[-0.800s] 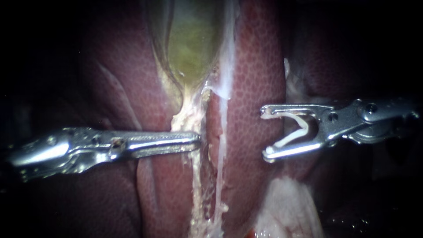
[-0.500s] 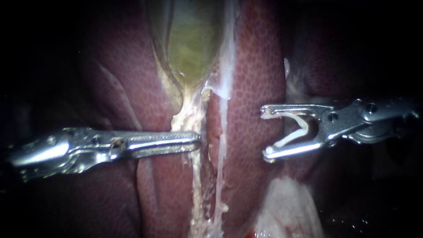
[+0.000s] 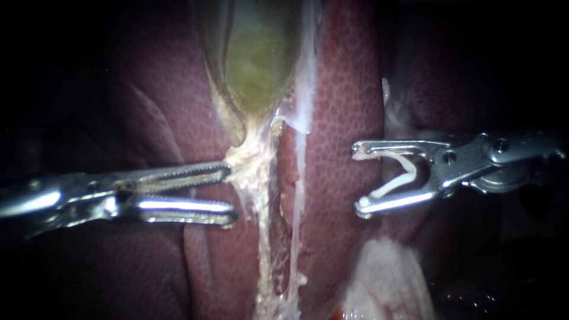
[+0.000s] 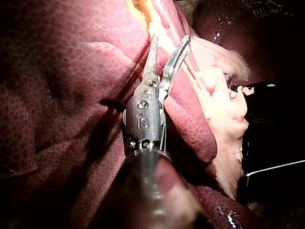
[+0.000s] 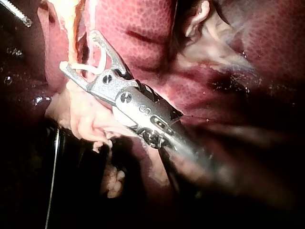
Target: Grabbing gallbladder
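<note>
Below the gallbladder (image 3: 255, 59), the left instrument's claw (image 3: 231, 191) gapes at whitish tissue (image 3: 252, 163); the right instrument's claw (image 3: 358, 178) holds a clip (image 3: 408, 169).

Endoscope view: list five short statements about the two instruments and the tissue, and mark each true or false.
1. The left instrument has its jaws open. True.
2. The left instrument's jaws are clamped on the green body of the gallbladder. False: they stand open lower down, at the pale tissue below its narrow end.
3. The right instrument holds a white clip between its jaws. True.
4. The two instruments touch each other. False: they are apart, with a fold of liver between them.
5. The right instrument's jaws grip the gallbladder. False: they are off to its side, over the liver.
</note>
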Available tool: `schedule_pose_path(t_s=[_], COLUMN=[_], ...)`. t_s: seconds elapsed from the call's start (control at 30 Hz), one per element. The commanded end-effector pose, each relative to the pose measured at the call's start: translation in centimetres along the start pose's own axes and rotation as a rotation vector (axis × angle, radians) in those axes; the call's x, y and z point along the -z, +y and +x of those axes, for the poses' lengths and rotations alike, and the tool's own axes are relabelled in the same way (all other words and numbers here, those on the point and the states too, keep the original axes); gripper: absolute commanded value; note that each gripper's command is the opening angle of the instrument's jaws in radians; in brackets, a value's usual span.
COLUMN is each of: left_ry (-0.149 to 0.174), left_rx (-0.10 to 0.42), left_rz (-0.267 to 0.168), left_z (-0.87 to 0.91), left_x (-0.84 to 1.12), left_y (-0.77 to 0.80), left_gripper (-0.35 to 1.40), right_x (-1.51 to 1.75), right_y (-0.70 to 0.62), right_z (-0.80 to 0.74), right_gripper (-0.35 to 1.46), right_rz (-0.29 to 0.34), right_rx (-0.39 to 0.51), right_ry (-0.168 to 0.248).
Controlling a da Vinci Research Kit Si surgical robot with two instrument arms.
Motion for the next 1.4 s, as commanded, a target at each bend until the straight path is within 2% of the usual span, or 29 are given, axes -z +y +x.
schedule_pose_path(t_s=[0.03, 0.23, 0.47, 0.73, 0.97, 1.03, 1.13, 1.17, 1.3, 1.4], left_ry=[-0.004, -0.022, -0.023, -0.025, -0.03, -0.03, -0.019, -0.004, 0.035, 0.047], left_rx=[0.002, 0.017, 0.017, 0.016, 0.01, 0.008, 0.007, 0.006, 0.003, 0.002], left_rz=[-0.003, -0.013, -0.021, -0.031, -0.038, -0.039, -0.041, -0.042, -0.041, -0.041], left_z=[-0.03, -0.13, -0.12, -0.05, 0.09, 0.12, 0.14, 0.14, 0.15, 0.15], left_x=[0.02, 0.02, -0.16, -0.39, -0.48, -0.5, -0.5, -0.5, -0.46, -0.45], left_y=[0.0, 0.03, 0.05, 0.13, 0.21, 0.21, 0.21, 0.21, 0.21, 0.21], left_gripper=[0.41, 0.39, 0.37, 0.37, 0.32, 0.17, -0.2, -0.35, -0.35, -0.35], right_x=[0.0, 0.0, -0.01, -0.02, -0.02, -0.02, -0.02, -0.02, -0.02, -0.02], right_y=[0.0, 0.0, 0.0, 0.0, 0.0, 0.0, 0.0, 0.0, 0.0, 0.0], right_z=[0.0, 0.0, 0.0, 0.01, 0.01, 0.01, 0.01, 0.01, 0.01, 0.01], right_gripper=[0.6, 0.6, 0.6, 0.6, 0.6, 0.6, 0.6, 0.6, 0.6, 0.6], right_rz=[0.0, 0.0, -0.001, -0.001, -0.001, -0.001, -0.001, -0.001, -0.001, -0.001], right_rx=[0.0, 0.0, 0.0, 0.0, 0.0, 0.0, 0.0, 0.0, 0.0, 0.0], right_ry=[0.0, 0.0, 0.0, 0.0, 0.0, 0.0, 0.0, 0.0, 0.0, 0.0])
